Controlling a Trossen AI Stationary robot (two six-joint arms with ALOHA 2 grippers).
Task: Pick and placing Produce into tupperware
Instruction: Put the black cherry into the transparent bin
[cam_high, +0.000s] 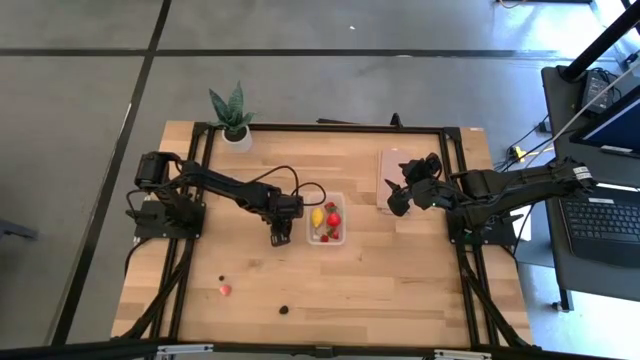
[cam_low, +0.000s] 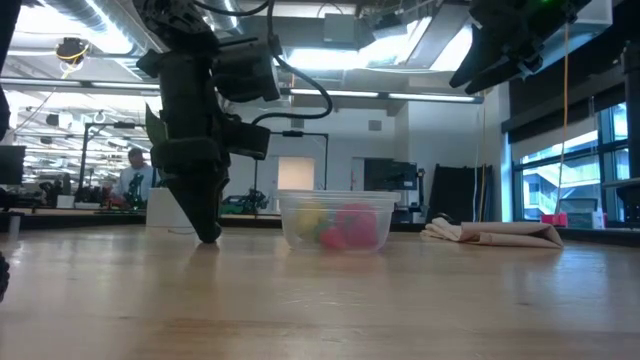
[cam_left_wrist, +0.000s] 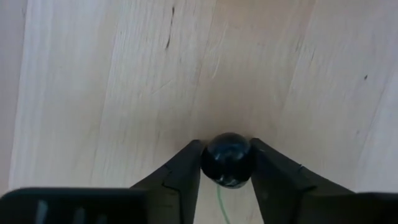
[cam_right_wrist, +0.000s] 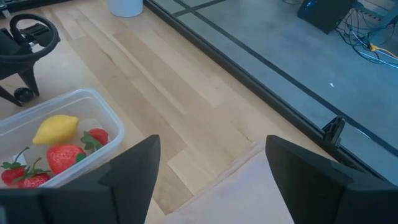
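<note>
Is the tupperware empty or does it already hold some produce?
Not empty: the tupperware holds a yellow lemon and red strawberries. It has no lid on.

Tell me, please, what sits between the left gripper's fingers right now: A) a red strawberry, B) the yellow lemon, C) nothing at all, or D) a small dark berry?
D: in the left wrist view, the left gripper has a round dark berry between its two fingers on the wooden table, beside the tupperware.

Even, bright light falls on the bench (cam_high: 380, 270) in the high view, with only soft shadows. In the low view, ceiling lights (cam_low: 330, 95) and windows (cam_low: 570, 170) at the right glare — the arms read as dark silhouettes. The near bench surface is blurred.
</note>
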